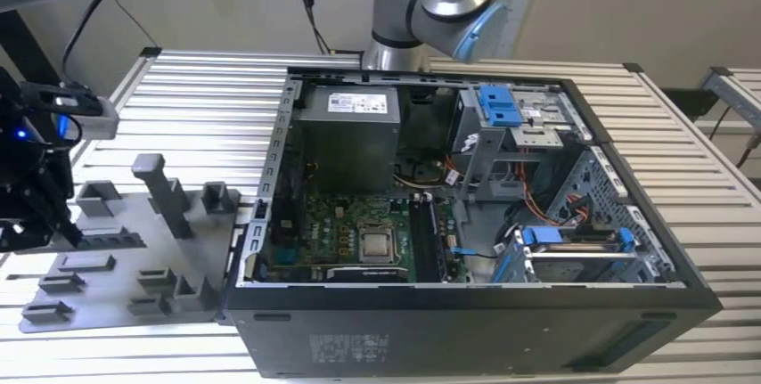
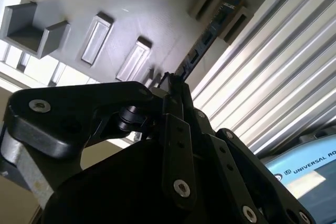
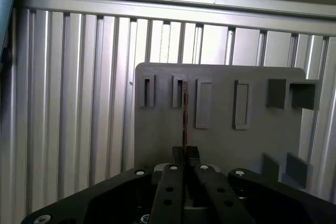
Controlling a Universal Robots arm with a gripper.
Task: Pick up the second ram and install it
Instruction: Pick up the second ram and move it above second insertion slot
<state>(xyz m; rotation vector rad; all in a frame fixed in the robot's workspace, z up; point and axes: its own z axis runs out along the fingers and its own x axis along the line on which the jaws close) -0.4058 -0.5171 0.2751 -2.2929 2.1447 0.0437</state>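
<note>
The second ram [image 3: 185,114] is a thin dark strip seen edge-on, and it runs through my fingertips to a slot holder on the grey fixture plate [image 3: 220,145]. In the second wrist view the ram [image 2: 210,32] is a dark bluish board with its far end showing between two holders. My gripper [image 3: 185,153] is shut on its middle, with the fingers [image 2: 173,85] pressed close on either side. In the exterior view the gripper [image 1: 42,219] hangs over the plate [image 1: 119,259] at the exterior view's left. I cannot tell whether the stick is still seated in the holder.
The open computer case [image 1: 476,313] stands to the exterior view's right of the plate. In it are the motherboard [image 1: 351,241], black slot rails [image 1: 426,241] and blue drive clips [image 1: 500,103]. Upright grey holders [image 1: 160,192] stand on the plate. The slatted metal table [image 1: 202,90] lies underneath.
</note>
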